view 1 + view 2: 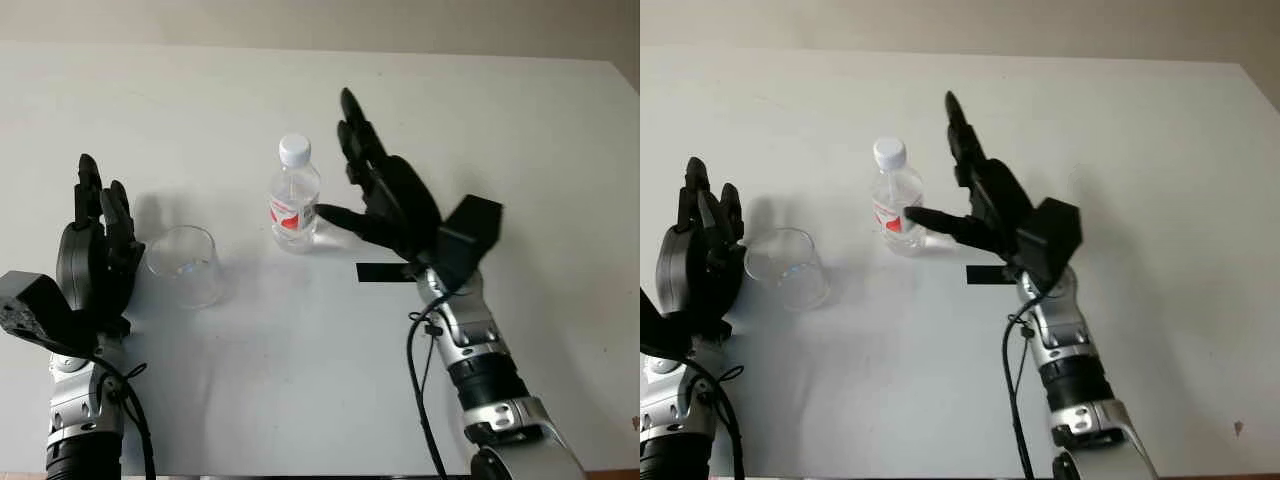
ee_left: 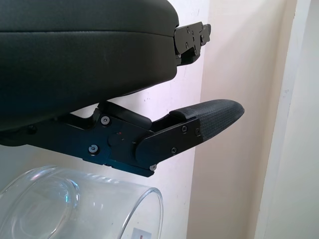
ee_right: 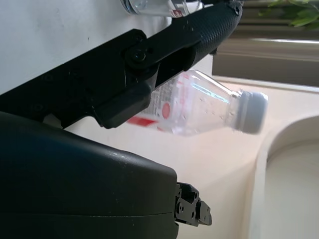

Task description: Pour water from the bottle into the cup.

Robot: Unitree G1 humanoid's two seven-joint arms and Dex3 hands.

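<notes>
Reaching beside the upright bottle (image 1: 295, 194), the right hand (image 1: 385, 195) is open and holds nothing, its thumb near the label. It should wrap the body squarely. The cup (image 1: 185, 265) stands left, beside the open left hand (image 1: 95, 255).

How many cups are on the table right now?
1. A clear cup stands on the white table, just beside the open left hand and left of the capped bottle, which the open right hand is near.
</notes>
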